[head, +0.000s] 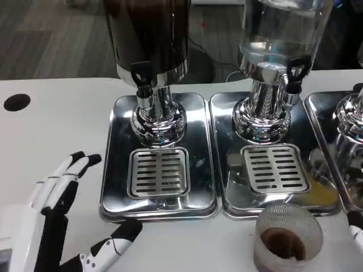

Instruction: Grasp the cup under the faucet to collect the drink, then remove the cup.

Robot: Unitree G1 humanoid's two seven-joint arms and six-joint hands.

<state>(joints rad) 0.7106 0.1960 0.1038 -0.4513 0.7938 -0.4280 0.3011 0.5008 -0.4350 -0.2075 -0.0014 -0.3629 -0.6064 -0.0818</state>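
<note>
A ribbed clear cup [287,238] with brown drink in its bottom stands on the white table, just in front of the middle drip tray [275,168]. It is not under either faucet. The dark drink dispenser [150,34] has a black faucet lever [142,73] above the left drip grate [158,171]. My left hand [68,221] hovers at the lower left, fingers spread, holding nothing, well left of the cup. A small part of my right hand [356,229] shows at the right edge, close beside the cup; its fingers are cut off.
A clear dispenser [281,34] with a black lever [295,71] stands over the middle tray. A third chrome base [350,116] sits at the far right. A yellowish puddle [320,195] lies on the middle tray. A black hole [17,102] marks the table's left.
</note>
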